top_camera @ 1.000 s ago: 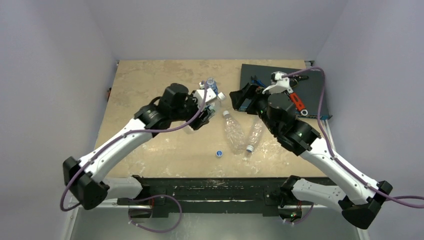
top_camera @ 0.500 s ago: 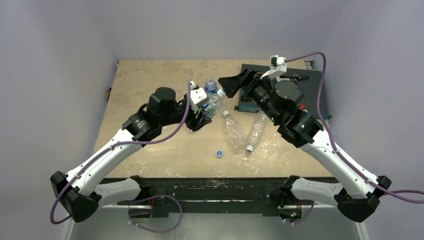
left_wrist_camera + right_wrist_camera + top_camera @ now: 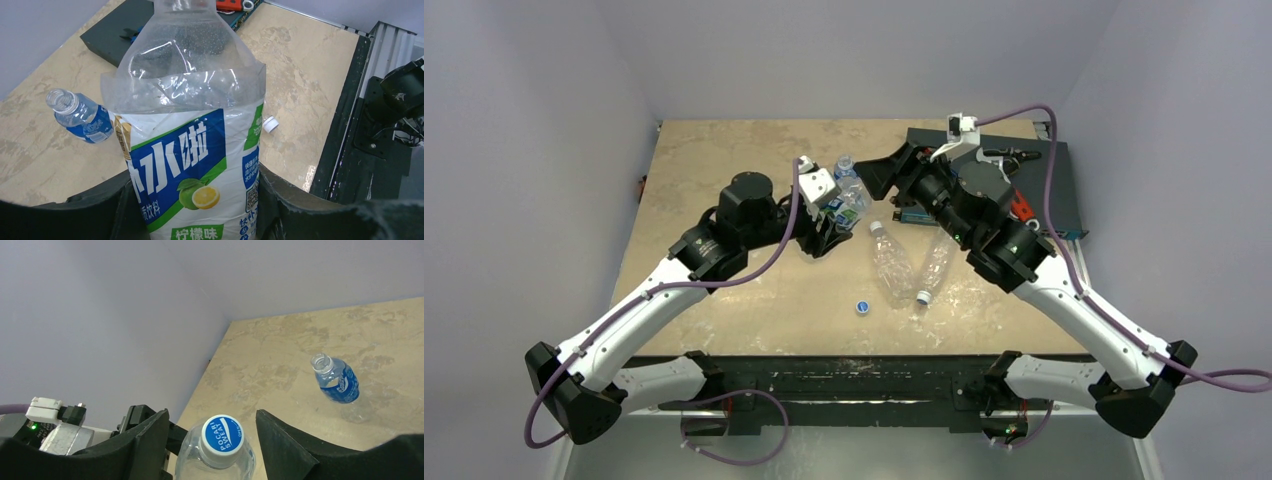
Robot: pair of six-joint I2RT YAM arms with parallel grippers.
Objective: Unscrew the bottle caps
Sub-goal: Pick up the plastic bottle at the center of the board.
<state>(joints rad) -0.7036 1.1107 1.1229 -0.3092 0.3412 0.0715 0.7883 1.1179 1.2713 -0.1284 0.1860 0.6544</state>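
Overhead: left gripper [image 3: 832, 218] clamped on the clear plastic bottle with blue-white-green label [image 3: 850, 203], over the beige table [image 3: 724, 160], neck toward the right gripper [image 3: 876, 182]. Left wrist: bottle body [image 3: 195, 165] wedged between the jaws. Right wrist: jaws apart, flanking the blue round plastic screw cap [image 3: 222, 435] without touching; best to centre it, pinch squarely, twist while left holds.

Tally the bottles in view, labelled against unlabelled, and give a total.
Labelled bottles: 2
Unlabelled bottles: 2
Total: 4
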